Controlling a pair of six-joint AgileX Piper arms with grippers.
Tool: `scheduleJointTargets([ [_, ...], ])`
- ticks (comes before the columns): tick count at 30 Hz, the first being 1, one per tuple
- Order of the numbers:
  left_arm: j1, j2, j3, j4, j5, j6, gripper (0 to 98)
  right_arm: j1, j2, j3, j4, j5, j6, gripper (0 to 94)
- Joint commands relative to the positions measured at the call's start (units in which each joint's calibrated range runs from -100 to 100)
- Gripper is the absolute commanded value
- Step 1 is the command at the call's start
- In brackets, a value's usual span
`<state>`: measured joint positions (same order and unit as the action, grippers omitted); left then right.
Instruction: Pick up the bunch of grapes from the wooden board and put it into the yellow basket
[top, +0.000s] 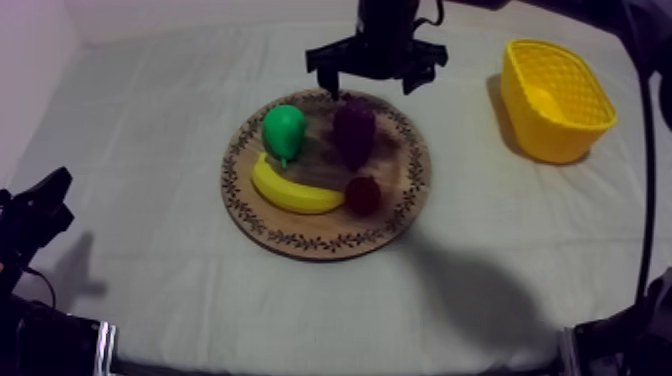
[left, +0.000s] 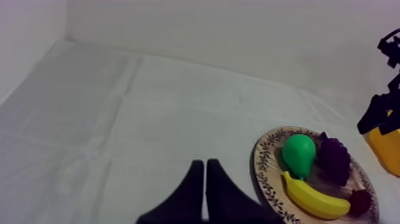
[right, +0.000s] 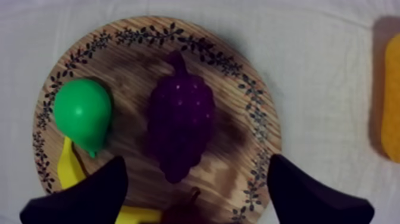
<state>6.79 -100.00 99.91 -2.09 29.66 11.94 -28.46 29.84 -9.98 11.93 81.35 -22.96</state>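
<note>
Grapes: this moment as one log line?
right gripper open over grapes | grapes on board | left gripper shut, aside | basket apart

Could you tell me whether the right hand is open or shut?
Open: the right hand hovers over the bunch of grapes, fingers wide apart, holding nothing.

A desk (top: 150, 290) under a creased grey-white cloth (left: 119, 119) stands in a corner where 2 plain pale walls (left: 238, 36) meet. Soft light leaves dim shadows on the cloth.
</note>
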Motion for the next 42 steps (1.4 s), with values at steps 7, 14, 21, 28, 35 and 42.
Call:
scheduleJointTargets([
  [7, 0.0, 0.0, 0.0, 0.01, 0.0, 0.0, 0.1, 0.4, 6.5, -2.0, -0.2, -3.7, 0.4, 69.4],
  [14, 0.0, 0.0, 0.0, 0.01, 0.0, 0.0, 0.1, 0.8, 12.4, -5.4, -0.6, -6.0, 0.6, 69.5],
  [21, 0.0, 0.0, 0.0, 0.01, 0.0, 0.0, 0.1, 1.1, 17.9, -9.2, -0.8, -6.9, 1.0, 68.7],
  [28, 0.0, 0.0, 0.0, 0.01, 0.0, 0.0, 0.1, 1.4, 20.6, -10.3, -0.7, -7.8, 1.0, 51.7],
  [35, 0.0, 0.0, 0.0, 0.01, 0.0, 0.0, 0.1, 1.6, 19.4, -9.4, -0.1, -8.2, 0.7, 31.1],
  [42, 0.0, 0.0, 0.0, 0.01, 0.0, 0.0, 0.1, 2.0, 13.8, -5.8, 0.4, -8.3, 0.9, 29.1],
])
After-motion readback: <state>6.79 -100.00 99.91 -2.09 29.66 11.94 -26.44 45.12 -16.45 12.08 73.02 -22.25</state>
